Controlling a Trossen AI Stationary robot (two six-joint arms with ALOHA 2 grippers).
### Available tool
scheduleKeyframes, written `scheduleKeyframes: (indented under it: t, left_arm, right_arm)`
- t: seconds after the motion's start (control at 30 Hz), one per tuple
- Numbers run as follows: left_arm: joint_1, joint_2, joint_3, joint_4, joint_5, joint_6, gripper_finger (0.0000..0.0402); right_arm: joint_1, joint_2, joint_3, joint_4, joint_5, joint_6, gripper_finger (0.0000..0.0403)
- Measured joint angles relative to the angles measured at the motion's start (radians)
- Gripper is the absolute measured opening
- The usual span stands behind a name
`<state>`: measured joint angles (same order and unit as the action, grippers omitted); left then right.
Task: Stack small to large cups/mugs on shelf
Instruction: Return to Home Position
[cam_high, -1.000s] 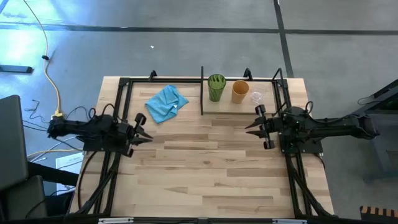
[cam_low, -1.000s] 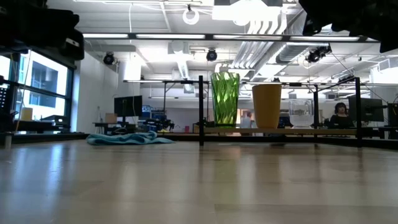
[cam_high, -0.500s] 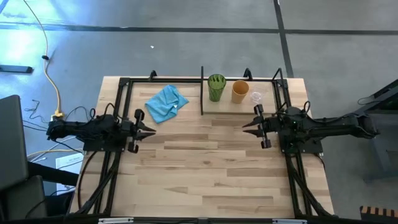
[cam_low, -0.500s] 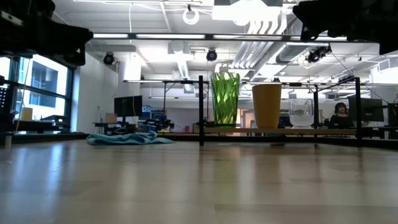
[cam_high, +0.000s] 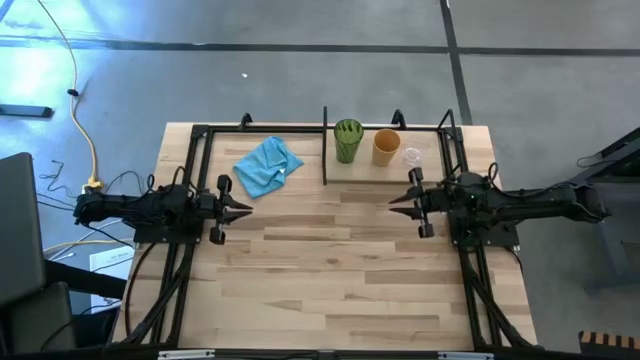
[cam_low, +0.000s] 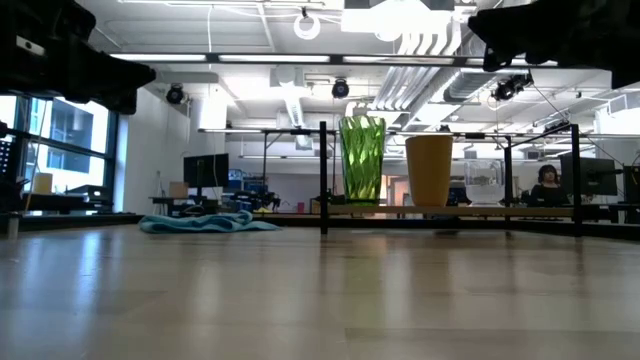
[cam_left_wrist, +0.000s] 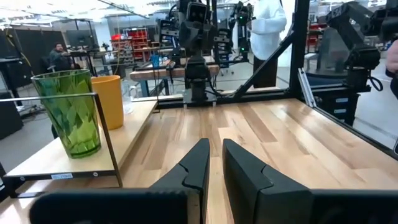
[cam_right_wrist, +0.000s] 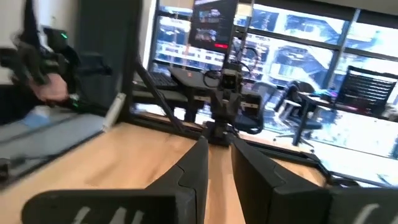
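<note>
Three cups stand upright on their bases in a row on the shelf (cam_high: 385, 168) at the table's far side. They are the green ribbed tumbler (cam_high: 348, 140) beside the black divider (cam_high: 325, 145), the orange cup (cam_high: 386, 147), and the tiny clear glass (cam_high: 412, 156). The low view shows the tumbler (cam_low: 362, 160), orange cup (cam_low: 429, 170) and glass (cam_low: 483, 185) apart from each other. My left gripper (cam_high: 247, 208) hovers shut at the table's left, pointing right, and its wrist view (cam_left_wrist: 214, 149) looks at the cups. My right gripper (cam_high: 393, 200) hovers slightly open just in front of the shelf, pointing left.
A crumpled blue cloth (cam_high: 268, 165) lies on the table left of the divider, inside the black frame (cam_high: 200, 135). The butcher-block tabletop (cam_high: 330, 270) stretches between the two grippers and toward the near edge. A person (cam_low: 547, 178) sits in the room far behind.
The left gripper has crept toward the table's middle and a little toward the far edge; the right one has barely moved. The cups and the cloth have stayed put.
</note>
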<state>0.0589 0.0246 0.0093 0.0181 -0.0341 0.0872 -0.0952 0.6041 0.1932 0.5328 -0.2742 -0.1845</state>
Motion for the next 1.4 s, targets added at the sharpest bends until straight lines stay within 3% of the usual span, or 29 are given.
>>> scheduleKeyframes:
  t: [0.13, 0.4, 0.63, 0.8, 0.97, 1.13, 1.3, 1.4]
  left_arm:
    - [0.0, -0.001, 0.0, 0.0, 0.001, 0.002, 0.0035]
    - [0.0, -0.002, 0.0, 0.001, 0.0, 0.002, 0.0035]
    - [0.0, -0.002, 0.0, 0.001, -0.001, -0.005, 0.0035]
    - [0.0, -0.001, 0.0, 0.002, -0.004, -0.013, 0.0035]
    - [0.0, -0.001, 0.0, 0.002, -0.004, -0.013, 0.0035]
    - [0.0, -0.001, 0.0, 0.002, -0.008, -0.014, 0.0035]
    - [0.0, -0.001, 0.0, 0.002, -0.008, -0.014, 0.0035]
    - [0.0, -0.001, 0.0, 0.003, -0.008, -0.014, 0.0035]
  right_arm:
    - [0.0, 0.0, -0.005, -0.033, 0.026, -0.059, 0.0064]
    - [-0.032, -0.065, -0.184, 0.326, 0.097, -0.03, 0.0064]
    - [-0.043, -0.128, -0.176, 0.296, 0.126, -0.048, 0.0064]
    - [-0.044, -0.187, -0.183, 0.309, 0.301, -0.087, 0.0064]
    - [-0.043, -0.228, -0.183, 0.237, 0.379, -0.111, 0.0064]
    - [-0.048, -0.234, -0.183, 0.196, 0.611, -0.112, 0.006]
    - [-0.091, -0.234, -0.184, 0.153, 0.618, -0.11, 0.0045]
    - [-0.12, -0.234, -0.184, 0.139, 0.508, -0.088, 0.0036]
